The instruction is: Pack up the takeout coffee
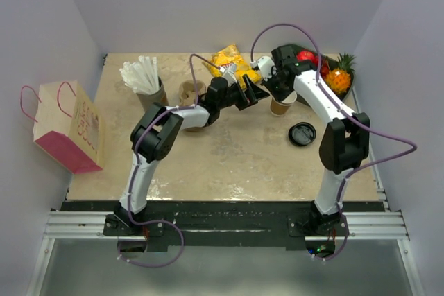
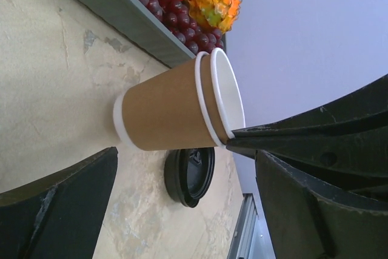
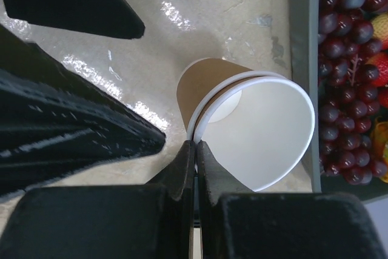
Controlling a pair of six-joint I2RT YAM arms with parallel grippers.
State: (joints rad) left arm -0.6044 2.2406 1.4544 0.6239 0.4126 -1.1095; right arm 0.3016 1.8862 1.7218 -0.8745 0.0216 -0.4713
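Note:
Two nested tan paper cups [image 1: 281,107], white inside and without a lid, stand at the back right; they also show in the left wrist view [image 2: 170,113] and the right wrist view [image 3: 254,137]. My right gripper [image 1: 280,93] [image 3: 195,145] is shut on the near rim of the inner cup. My left gripper [image 1: 251,95] [image 2: 173,147] is open and empty, just left of the cups, its fingers apart from them. A loose black lid [image 1: 302,133] [image 2: 189,174] lies on the table in front of the cups. No cup with a lid on it is in view.
A grey tray of fruit [image 1: 347,88] [image 2: 121,10] [image 3: 303,28] stands right behind the cups. A yellow snack bag [image 1: 232,64], a cup of white straws [image 1: 146,81] and a tan cup-like thing [image 1: 191,91] are at the back. A pink-and-tan paper bag [image 1: 69,126] stands at the left.

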